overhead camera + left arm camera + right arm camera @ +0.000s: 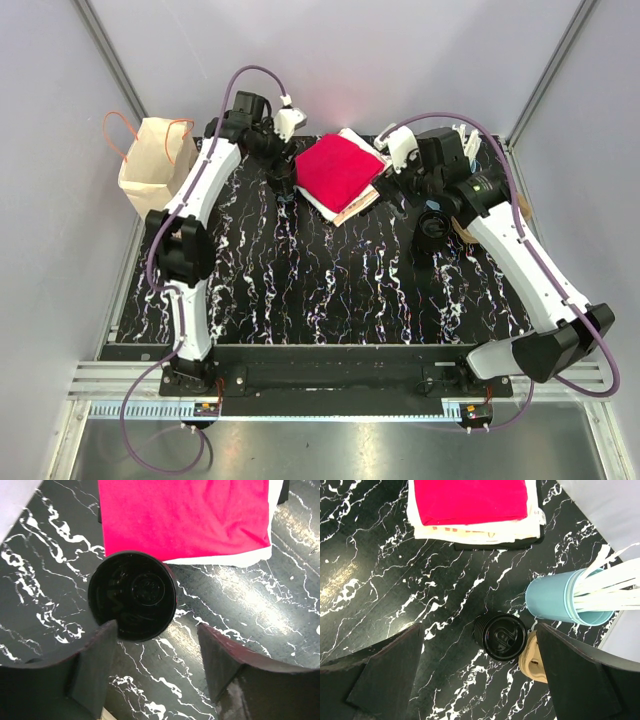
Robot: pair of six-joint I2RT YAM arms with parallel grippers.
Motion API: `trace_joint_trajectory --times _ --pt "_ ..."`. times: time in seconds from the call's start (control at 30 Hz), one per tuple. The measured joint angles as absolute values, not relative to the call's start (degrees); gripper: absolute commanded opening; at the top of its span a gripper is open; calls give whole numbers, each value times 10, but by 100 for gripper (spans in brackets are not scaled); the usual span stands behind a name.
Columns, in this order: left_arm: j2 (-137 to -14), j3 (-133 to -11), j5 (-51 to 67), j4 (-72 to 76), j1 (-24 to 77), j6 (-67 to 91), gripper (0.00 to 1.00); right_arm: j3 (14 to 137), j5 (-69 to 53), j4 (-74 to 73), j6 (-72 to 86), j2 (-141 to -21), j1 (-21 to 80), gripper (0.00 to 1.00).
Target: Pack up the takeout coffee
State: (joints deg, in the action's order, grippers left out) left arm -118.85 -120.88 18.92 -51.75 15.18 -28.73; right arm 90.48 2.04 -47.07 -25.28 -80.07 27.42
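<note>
Left wrist view puts the black cup (132,596) just ahead of my left end effector (157,630) and a little to its left. It stands upright on the surface (250,605), so its long axis points straight up at me and I see only a round face. Whether it is lidded or open-mouthed I cannot tell. My left end effector is closing, fingers still partly open with nothing between them. The left fingertip (107,635) overlaps the cup's near rim in this view, but I cannot tell whether it touches the rim or hangs above it. Just beyond the cup lies the red cloth (185,515), its edge close to the cup's far side, and I judge it the likeliest thing to snag if I push forward. The paper bag (155,160) stands well off to this end effector's left, at the surface's edge and far from my right arm, so the left arm looks better placed for the carry.

My right end effector (479,630) is released, fingers wide apart, above a ribbed black lidded cup (501,636) that sits slightly to its right. Further right stands a blue tumbler (560,600) of white sticks (612,587). A tan piece (532,662) lies against the lidded cup.
</note>
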Motion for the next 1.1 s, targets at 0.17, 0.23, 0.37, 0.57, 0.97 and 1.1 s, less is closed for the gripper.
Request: trace_joint_trajectory --times 0.17,0.23,0.37,0.57,0.97,1.1 --pt "-1218 -1227 198 -538 152 -296 61 903 20 -462 -253 -797 271 100" --pt "-1227 -1230 201 -546 152 -299 61 903 20 -461 -253 -797 270 100" --pt "-1237 -1233 205 -553 152 -302 57 903 20 -461 -253 -797 269 100" --pt "-1240 -1234 207 -559 152 -306 47 903 20 -461 -252 -797 266 100" --pt "-1247 -1247 208 -561 152 -310 40 903 20 -461 -252 -797 264 100" --pt "-1250 -1247 208 -561 152 -311 35 903 20 -461 -252 -797 264 100"
